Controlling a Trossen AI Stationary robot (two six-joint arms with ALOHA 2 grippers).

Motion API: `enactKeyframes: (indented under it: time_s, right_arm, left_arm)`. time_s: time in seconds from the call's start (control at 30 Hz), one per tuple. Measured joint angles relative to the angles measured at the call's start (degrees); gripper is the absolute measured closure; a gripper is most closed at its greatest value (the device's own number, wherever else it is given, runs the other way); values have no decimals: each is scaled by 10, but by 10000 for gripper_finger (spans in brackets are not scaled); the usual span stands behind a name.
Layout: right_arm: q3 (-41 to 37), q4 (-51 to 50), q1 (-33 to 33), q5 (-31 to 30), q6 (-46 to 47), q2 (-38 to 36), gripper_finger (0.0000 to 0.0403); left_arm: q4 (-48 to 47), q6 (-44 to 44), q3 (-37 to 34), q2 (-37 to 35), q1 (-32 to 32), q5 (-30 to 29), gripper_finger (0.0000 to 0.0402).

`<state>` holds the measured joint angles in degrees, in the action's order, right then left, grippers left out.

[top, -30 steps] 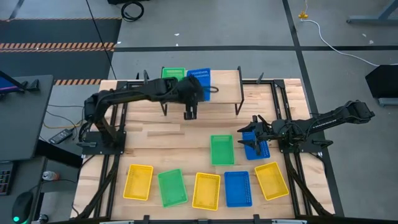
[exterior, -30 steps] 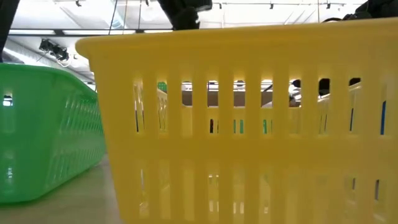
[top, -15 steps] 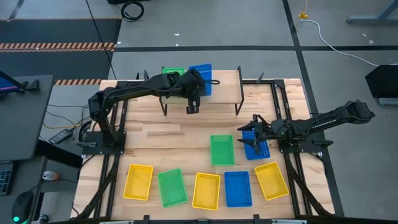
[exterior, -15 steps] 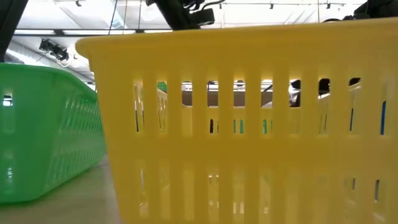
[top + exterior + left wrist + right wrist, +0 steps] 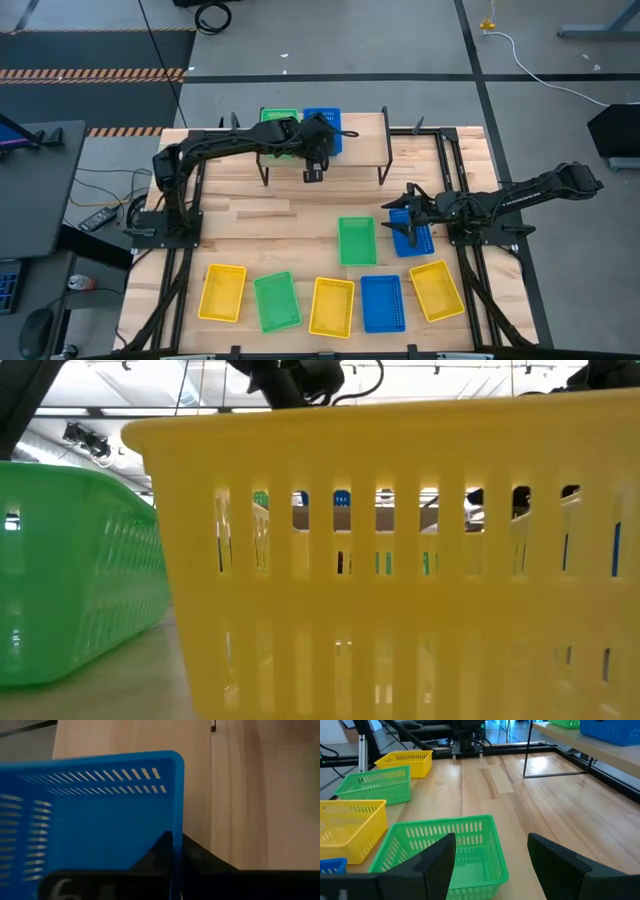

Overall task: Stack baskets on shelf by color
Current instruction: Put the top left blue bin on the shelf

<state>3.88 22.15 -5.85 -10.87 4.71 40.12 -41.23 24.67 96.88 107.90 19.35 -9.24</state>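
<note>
My left gripper (image 5: 316, 156) is over the shelf (image 5: 362, 142) at the table's far side, shut on a blue basket (image 5: 322, 127). That basket stands right beside a green basket (image 5: 279, 119) on the shelf. My right gripper (image 5: 404, 213) hangs open and empty at the table's right, over another blue basket (image 5: 412, 238) that lies on the table. Its fingers (image 5: 437, 862) point toward a green basket (image 5: 445, 847) on the table, which also shows in the high view (image 5: 356, 240). My left gripper has the blue basket by the rim of one wall (image 5: 172, 827) at its near end, close to a corner. One finger (image 5: 156, 854) is inside the basket and one outside. The fingers come from above. The basket is level, its bottom at the shelf board.
A row of baskets lies along the table's near edge: yellow (image 5: 222, 292), green (image 5: 277, 301), yellow (image 5: 332, 306), blue (image 5: 382, 302), yellow (image 5: 436, 290). In the low view a yellow basket (image 5: 400, 560) and a green one (image 5: 70, 570) block most of the sight.
My left gripper has carried the blue basket toward the table's far edge and down over the shelf. The basket now stands level beside the green one. My right arm has kept still.
</note>
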Motion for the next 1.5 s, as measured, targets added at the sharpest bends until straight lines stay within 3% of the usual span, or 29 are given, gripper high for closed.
enactKeyframes:
  time_s: [0.17,0.37,0.8,1.17,1.5]
  right_arm:
    - [0,0,0,0,-3,0,149]
    - [0,0,0,0,-4,0,149]
    - [0,0,0,1,-4,0,149]
    - [0,0,0,1,-4,0,149]
    - [0,0,0,1,-4,0,149]
  left_arm:
    - [0,0,0,0,0,-4,376]
    - [-2,-1,3,-2,-3,-50,361]
    - [-56,-30,50,-6,-6,-10,309]
    - [-62,-27,49,0,-6,-14,328]
    - [-60,-15,49,0,-6,-54,330]
